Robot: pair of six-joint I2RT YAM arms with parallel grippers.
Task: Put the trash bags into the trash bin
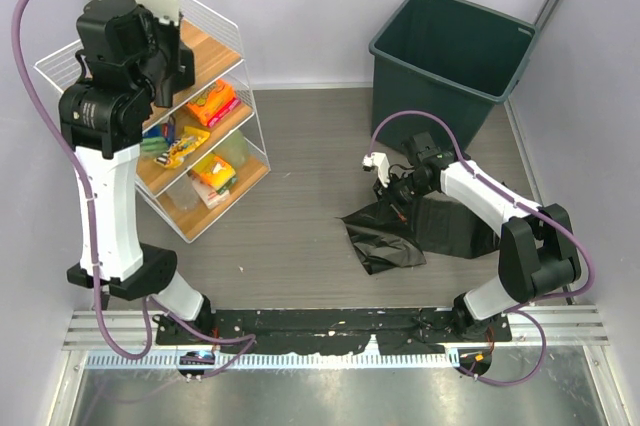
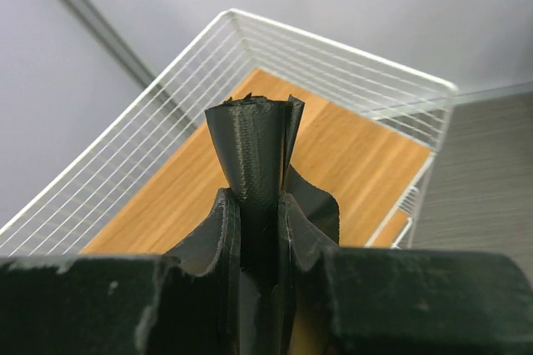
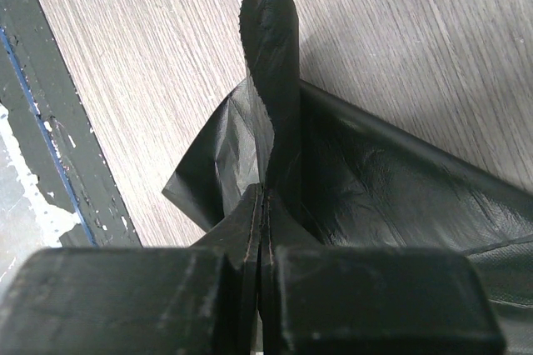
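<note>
The trash bags (image 1: 388,242) lie as a crumpled black heap on the right half of the worktop, just short of the trash bin (image 1: 436,96), which stands in the far right corner. The right gripper (image 1: 396,186) is down on the heap with its jaws pressed together on a fold of the glossy film (image 3: 375,188). The left gripper (image 1: 172,64) hangs above the white wire rack (image 1: 228,31) at the far left edge, its fingers (image 2: 250,147) closed together on a bunched strip of black film. Snack packets (image 1: 212,102) sit on the rack's lower shelves.
</note>
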